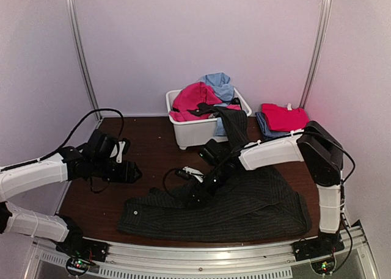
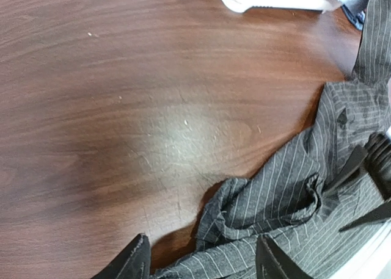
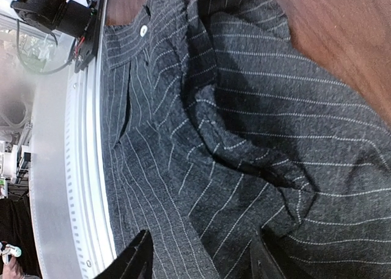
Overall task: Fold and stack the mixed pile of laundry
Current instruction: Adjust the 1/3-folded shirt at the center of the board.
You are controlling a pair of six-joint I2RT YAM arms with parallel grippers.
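On my left, the left gripper (image 1: 131, 172) hangs over the bare brown table (image 1: 153, 151) with its jaws apart, holding nothing. Its wrist camera shows the crumpled edge of the black pinstriped garment (image 1: 244, 209) lying under the fingertips. That garment is spread along the table's near edge, from left of centre to right. The right gripper (image 1: 194, 196) sits over the garment's left part, jaws likewise released, with no cloth pinched between them. Behind it stands the white tub (image 1: 201, 135), holding a pink-red garment (image 1: 195, 99) and a light blue garment (image 1: 219, 83). A pinstriped strip (image 1: 235, 129) trails over the tub's front rim. Far right, a folded pink-red piece (image 1: 284, 116) rests on the blue checked shirt (image 1: 269, 129).
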